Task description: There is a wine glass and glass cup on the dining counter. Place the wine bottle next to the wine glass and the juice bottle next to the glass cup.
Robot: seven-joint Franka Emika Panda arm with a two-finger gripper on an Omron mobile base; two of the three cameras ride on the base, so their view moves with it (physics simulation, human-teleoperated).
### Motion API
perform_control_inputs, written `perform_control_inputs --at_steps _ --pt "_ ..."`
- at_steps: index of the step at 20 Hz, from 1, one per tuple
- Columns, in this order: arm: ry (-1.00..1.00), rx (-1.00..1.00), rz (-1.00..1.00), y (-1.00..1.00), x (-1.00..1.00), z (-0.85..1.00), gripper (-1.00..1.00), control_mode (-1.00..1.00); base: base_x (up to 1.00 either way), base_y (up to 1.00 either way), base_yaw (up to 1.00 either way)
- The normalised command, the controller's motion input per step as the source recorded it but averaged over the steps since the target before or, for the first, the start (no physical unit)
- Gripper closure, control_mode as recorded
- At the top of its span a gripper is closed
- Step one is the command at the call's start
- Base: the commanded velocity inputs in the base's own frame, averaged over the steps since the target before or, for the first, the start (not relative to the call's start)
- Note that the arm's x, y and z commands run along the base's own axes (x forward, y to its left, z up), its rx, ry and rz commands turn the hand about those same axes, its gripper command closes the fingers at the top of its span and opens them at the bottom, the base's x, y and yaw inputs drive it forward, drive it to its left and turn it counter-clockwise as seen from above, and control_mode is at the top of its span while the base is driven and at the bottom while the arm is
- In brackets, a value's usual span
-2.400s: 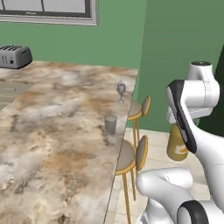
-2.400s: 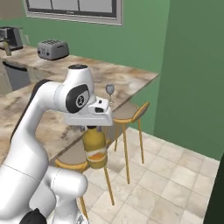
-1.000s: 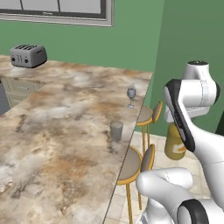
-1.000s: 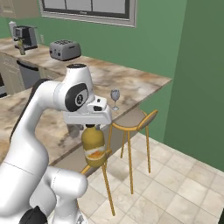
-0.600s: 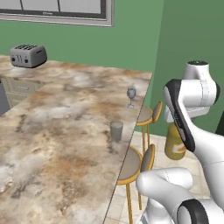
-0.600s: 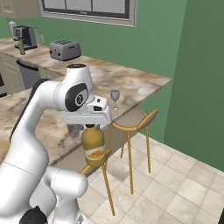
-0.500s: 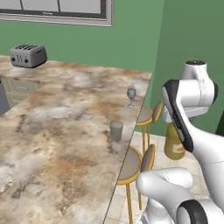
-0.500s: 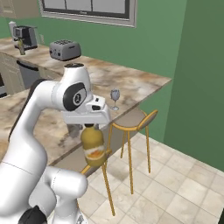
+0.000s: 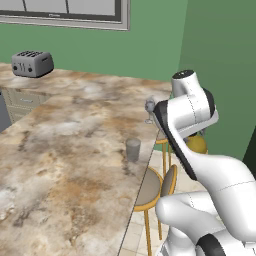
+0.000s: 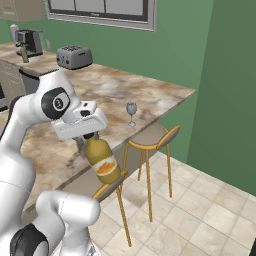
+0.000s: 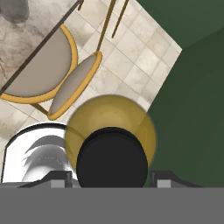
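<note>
lifted and tilted off the counter edge, juice bottle hangs pinched in the claw.

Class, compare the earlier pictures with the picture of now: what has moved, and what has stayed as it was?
The arm has swung, tilting the juice bottle that the gripper still holds by the neck. The wine glass and glass cup stayed put on the dining counter.
</note>
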Motion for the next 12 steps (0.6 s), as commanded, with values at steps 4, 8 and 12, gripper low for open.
perform_control_inputs --at_steps 4,8,12 --pt "0.01 -0.14 0.02 0.43 0.13 0.09 1.0 -1.0 0.0 0.0 0.0" --pt "0.02 -0.03 0.03 0.33 0.01 0.16 1.0 -1.0 0.0 0.0 0.0" --pt "0.0 -0.01 0.01 0.23 -0.01 0.23 1.0 -1.0 0.0 0.0 0.0"
